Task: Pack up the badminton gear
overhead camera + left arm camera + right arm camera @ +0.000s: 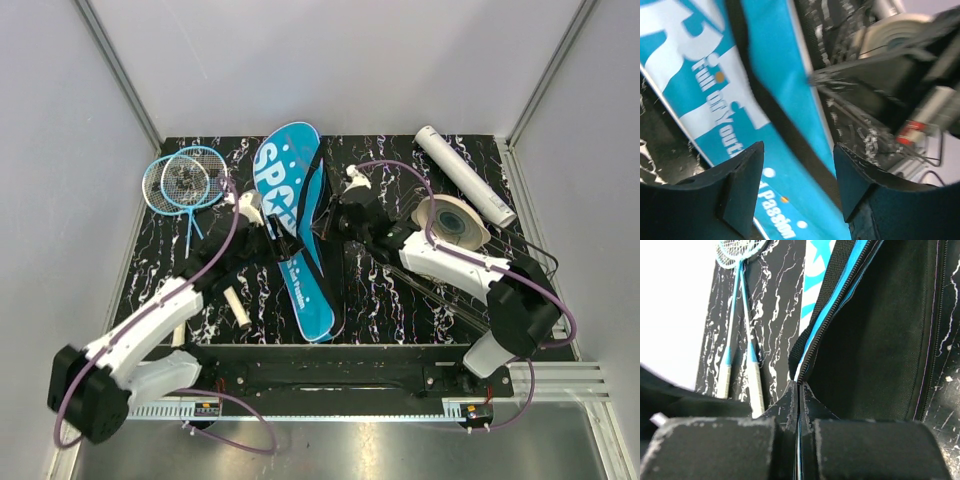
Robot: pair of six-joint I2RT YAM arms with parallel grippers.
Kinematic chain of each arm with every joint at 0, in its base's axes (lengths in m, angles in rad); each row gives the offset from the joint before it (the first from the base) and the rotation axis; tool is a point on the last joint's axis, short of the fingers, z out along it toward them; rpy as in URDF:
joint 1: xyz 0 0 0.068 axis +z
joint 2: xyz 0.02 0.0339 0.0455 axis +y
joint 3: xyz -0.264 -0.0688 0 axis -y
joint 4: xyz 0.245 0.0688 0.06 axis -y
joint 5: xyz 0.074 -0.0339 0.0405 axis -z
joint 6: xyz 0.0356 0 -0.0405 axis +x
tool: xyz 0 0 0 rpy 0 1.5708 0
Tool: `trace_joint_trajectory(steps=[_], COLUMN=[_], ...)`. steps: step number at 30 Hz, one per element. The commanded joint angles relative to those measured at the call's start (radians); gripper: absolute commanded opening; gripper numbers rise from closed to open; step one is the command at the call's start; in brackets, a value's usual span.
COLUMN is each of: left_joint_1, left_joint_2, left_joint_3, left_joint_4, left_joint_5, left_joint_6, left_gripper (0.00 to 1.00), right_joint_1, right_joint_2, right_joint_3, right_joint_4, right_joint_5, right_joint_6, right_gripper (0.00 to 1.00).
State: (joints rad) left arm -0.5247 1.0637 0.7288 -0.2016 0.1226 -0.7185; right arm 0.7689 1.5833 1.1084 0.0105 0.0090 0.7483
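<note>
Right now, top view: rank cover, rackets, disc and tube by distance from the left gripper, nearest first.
1. cover: centre, directly under the left gripper.
2. rackets: back left.
3. disc: right of centre.
4. tube: back right, just beyond the disc.

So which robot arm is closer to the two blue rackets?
Left. The left gripper, jaws open, hangs over the blue cover, which lies next to the rackets. The right gripper, jaws shut on the cover's zipper edge, is on the cover's other side, farther from them.
</note>
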Motion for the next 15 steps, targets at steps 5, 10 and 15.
trace_joint_trajectory(steps=[5,10,15], left_joint_1=[-0.112,-0.193,-0.25], left_joint_2=[-0.163,-0.148,-0.104], left_joint_3=[-0.017,-0.041,-0.023], left_joint_4=[0.056,0.08,0.145], left_joint_5=[-0.101,-0.215,-0.267], left_joint_6=[0.004,0.036,0.089], left_gripper=[0.85,0.83,0.91], right_joint_1=[0.038,0.047,0.078], right_joint_2=[-0.006,0.007,0.03], right_joint_3=[0.146,0.232,0.303], right_joint_4=[-0.133,-0.223,-0.29], right_joint_5=[0.149,0.175,0.23], right_joint_6=[0.043,0.189,0.22], right_gripper=[0.0,0.0,0.0])
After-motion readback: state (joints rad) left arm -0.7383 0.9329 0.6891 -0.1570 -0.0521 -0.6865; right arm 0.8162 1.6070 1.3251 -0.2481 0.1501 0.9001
